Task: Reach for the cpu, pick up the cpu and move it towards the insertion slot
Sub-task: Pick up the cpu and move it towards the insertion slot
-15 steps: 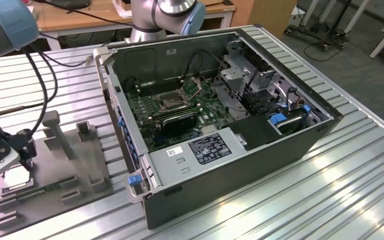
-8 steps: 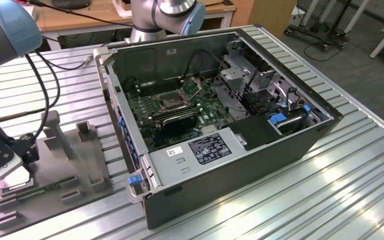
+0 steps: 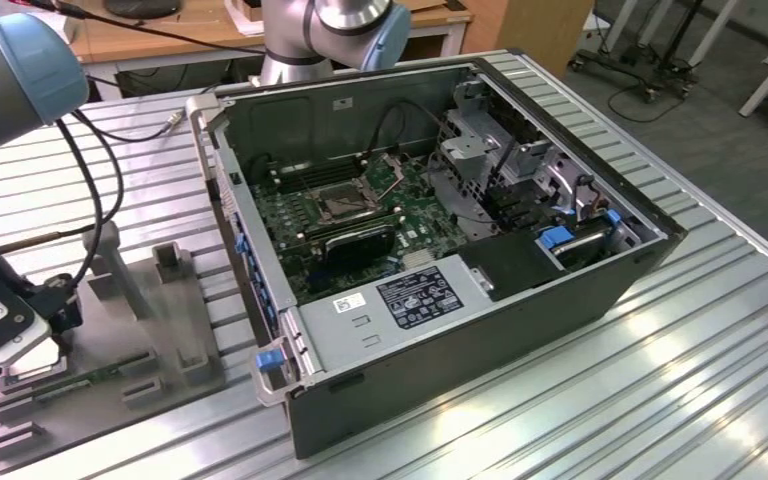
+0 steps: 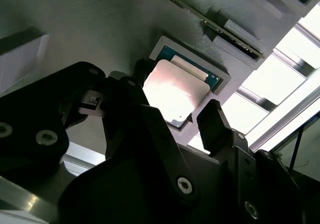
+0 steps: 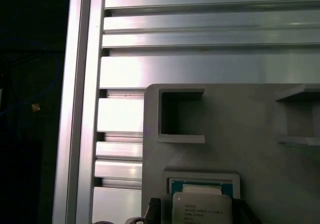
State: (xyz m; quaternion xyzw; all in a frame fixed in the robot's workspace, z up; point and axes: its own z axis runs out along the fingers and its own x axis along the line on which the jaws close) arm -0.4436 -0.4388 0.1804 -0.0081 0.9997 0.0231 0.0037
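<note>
The cpu [image 4: 175, 92] was silvery with a teal-green rim, its fixture [image 5: 260, 149] plain grey, the table [image 5: 200, 69] ribbed silver.

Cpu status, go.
Gripper poised right at the cpu. Cpu seated in its pocket on the grey fixture, not lifted. Case wall stands between fixture and insertion slot.

Illegible print on the cpu [image 5: 202, 211]
</note>
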